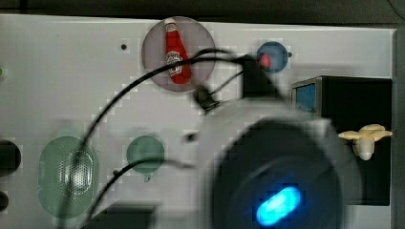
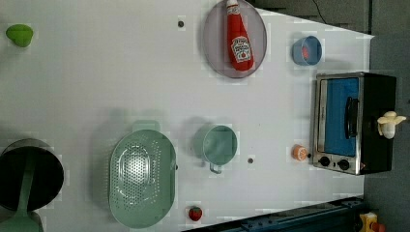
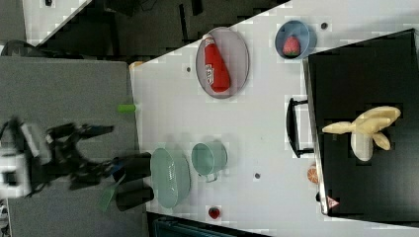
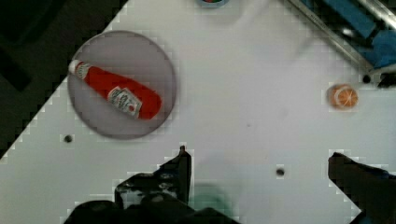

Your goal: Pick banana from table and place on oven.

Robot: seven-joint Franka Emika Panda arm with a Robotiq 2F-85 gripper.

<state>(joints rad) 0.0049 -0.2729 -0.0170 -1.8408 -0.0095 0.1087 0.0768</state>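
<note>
The pale banana (image 3: 365,129) lies on the black top of the oven (image 3: 365,74), flaps spread, with nothing touching it. It lies near the oven's edge in the top view (image 1: 365,138) and the left view (image 2: 390,123). The oven (image 2: 355,123) stands at the left view's right end of the white table (image 2: 96,87). My gripper (image 4: 258,155) is open, its dark fingers (image 4: 180,170) wide apart with nothing between them. It hangs high over bare table (image 4: 243,93), well away from the banana. My blurred arm (image 1: 277,162) looms large in the top view.
A ketchup bottle (image 2: 239,41) lies on a grey plate (image 2: 212,53). A blue bowl (image 2: 306,50) holds a red fruit. A green cup (image 2: 220,145), a green colander (image 2: 140,179) and a black pot (image 2: 29,174) stand on the table. An orange slice (image 2: 300,152) lies by the oven door.
</note>
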